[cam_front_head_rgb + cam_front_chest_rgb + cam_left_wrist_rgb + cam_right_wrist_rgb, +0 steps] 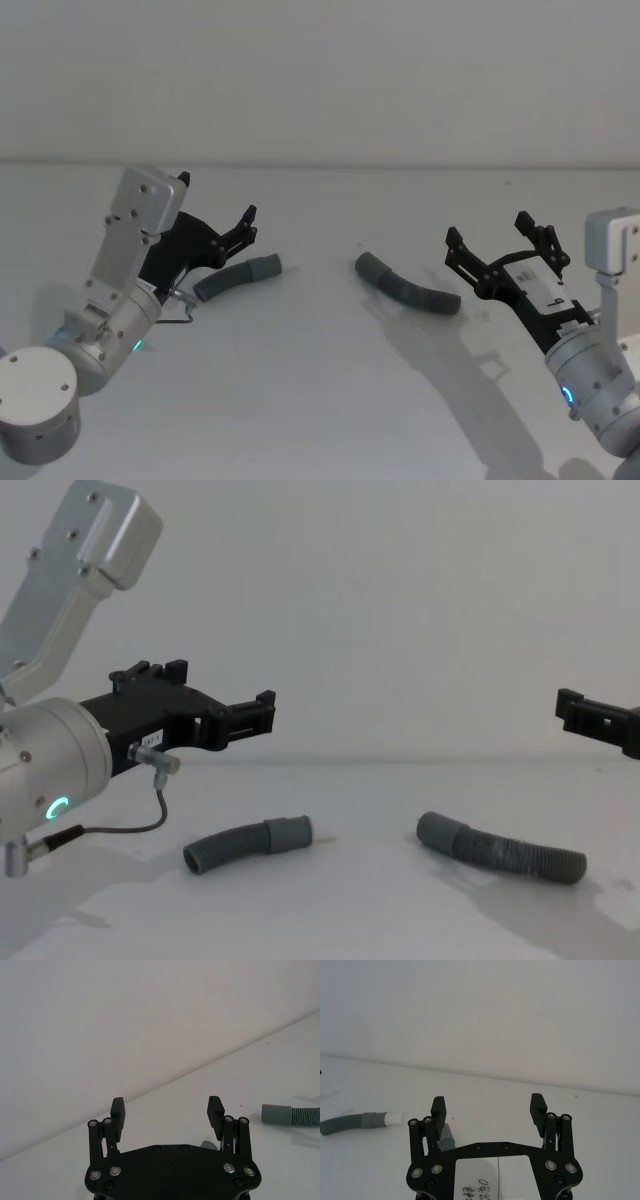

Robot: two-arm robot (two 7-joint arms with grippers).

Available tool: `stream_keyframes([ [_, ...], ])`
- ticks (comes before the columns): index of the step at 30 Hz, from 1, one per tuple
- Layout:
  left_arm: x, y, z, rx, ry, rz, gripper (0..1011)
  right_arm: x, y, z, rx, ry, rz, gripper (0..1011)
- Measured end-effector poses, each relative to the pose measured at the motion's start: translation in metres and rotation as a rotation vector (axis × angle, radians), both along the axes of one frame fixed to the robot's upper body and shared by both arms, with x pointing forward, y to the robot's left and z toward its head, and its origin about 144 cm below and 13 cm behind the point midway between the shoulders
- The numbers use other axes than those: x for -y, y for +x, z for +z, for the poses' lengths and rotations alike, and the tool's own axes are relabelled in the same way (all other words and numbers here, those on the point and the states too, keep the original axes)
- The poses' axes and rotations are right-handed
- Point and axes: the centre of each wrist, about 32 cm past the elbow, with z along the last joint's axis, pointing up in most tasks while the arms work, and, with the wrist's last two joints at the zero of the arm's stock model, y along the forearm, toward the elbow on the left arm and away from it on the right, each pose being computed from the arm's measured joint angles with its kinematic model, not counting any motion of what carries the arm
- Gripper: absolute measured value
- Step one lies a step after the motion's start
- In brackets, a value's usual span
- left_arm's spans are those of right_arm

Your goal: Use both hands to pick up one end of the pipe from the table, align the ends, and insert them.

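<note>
Looming closest, the left gripper [216, 198] is hovering above the table [320, 400], jaws spread wide and gripping nothing, over the outer end of the left hose piece [232, 279]. Opposite, the right gripper [488, 232] is hanging equally wide and empty beside the right hose piece [412, 290]. Both pieces are lying flat, well apart, with the left cuff [266, 266] and the right cuff [368, 265] facing each other. The left one seems to be carrying the whitish tip. Each gripper should be descending onto the corrugations just behind its cuff, fingers straddling the hose crosswise, leaving the cuffs free for mating.
</note>
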Motion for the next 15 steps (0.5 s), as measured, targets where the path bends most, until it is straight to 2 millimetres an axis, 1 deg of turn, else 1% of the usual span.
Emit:
stream_keyframes([
  [15,0.0001,0.0000,-0.0001,0.000,0.000,0.000,1001,-0.0002,0.0000,0.0000,0.000,0.000,0.001,1001],
])
